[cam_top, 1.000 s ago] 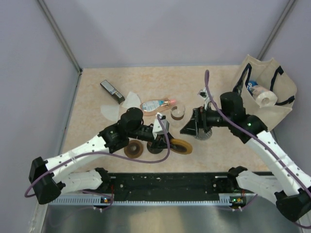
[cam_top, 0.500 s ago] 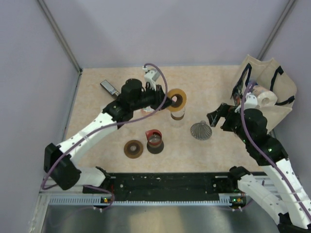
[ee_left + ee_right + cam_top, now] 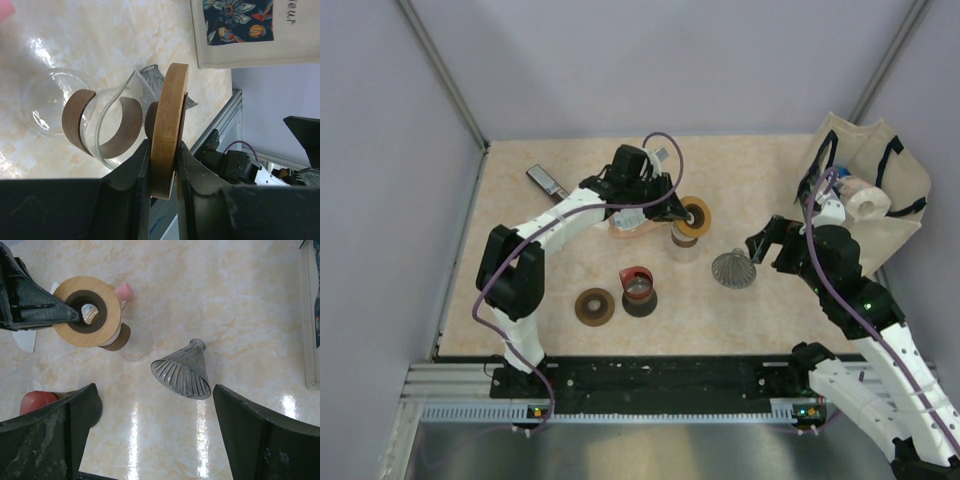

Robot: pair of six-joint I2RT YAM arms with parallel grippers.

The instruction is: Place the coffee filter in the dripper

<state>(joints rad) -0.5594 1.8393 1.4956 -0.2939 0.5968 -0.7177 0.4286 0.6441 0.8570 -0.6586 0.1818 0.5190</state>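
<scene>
Brown disc [image 3: 593, 306]: one, laid flat nearest the arm bases, well left of the dripper [image 3: 733, 269]
Red-and-black cup [image 3: 638, 290]: one, stood left of the dripper, closer to it than the disc
Dripper: one ribbed glass cone, laid on its side, wide mouth turned nearward
Right gripper [image 3: 757, 247]: spread fully, nothing held, poised just right of the dripper
Carafe [image 3: 685, 237]: one, glass with a wooden collar, near the dripper's far-left
Left gripper [image 3: 163, 150]: pinched on one wooden ring [image 3: 169, 120], held on edge far-left of the dripper
Coffee filter [image 3: 24, 341]: one white paper edge seen farther left of the dripper, mostly hidden
Tote bag [image 3: 895, 195]: one, set far right of the dripper
</scene>
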